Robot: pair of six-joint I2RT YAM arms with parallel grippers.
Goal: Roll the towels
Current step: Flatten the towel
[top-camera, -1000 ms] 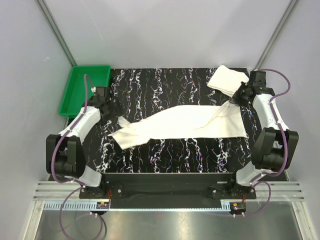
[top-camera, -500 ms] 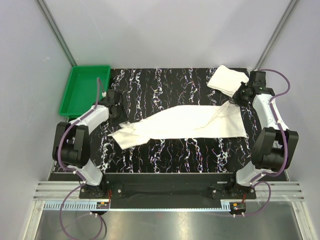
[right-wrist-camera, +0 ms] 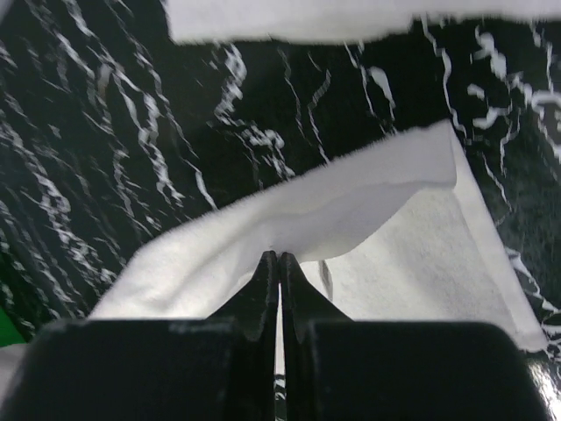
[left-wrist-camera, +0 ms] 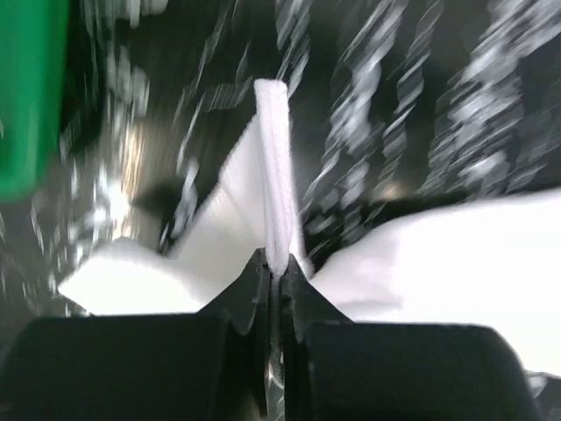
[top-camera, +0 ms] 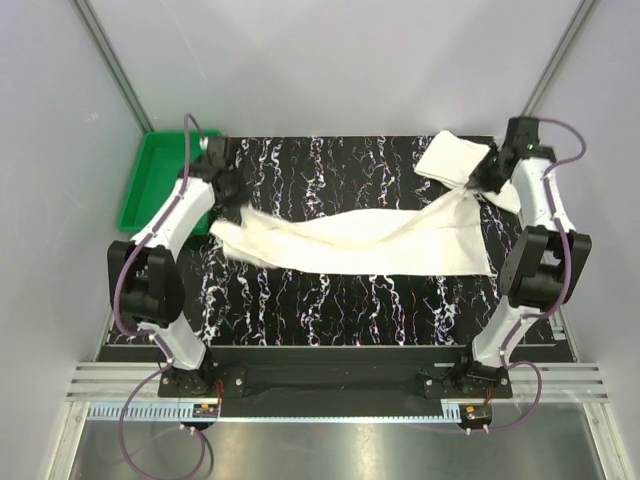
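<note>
One long white towel (top-camera: 350, 240) hangs across the black marbled table between both arms. My left gripper (top-camera: 232, 205) is shut on the towel's left end, and the left wrist view shows a thin upright fold of cloth (left-wrist-camera: 276, 175) pinched in the gripper (left-wrist-camera: 276, 267). My right gripper (top-camera: 478, 188) is shut on the towel's right end. In the right wrist view the gripper (right-wrist-camera: 279, 256) bites the raised edge of the cloth (right-wrist-camera: 351, 210). A second towel (top-camera: 455, 158), folded, lies at the back right corner and shows as a white band (right-wrist-camera: 307, 17) in the right wrist view.
A green tray (top-camera: 150, 190) stands at the back left beside the left arm and is a blurred green patch (left-wrist-camera: 31, 88) in the left wrist view. Grey walls with metal struts close in the sides and back.
My left gripper reached the towel's left end, shut on it and pulled it up toward the back left. The right arm rose slightly with its end, but the towel still hangs slack.
</note>
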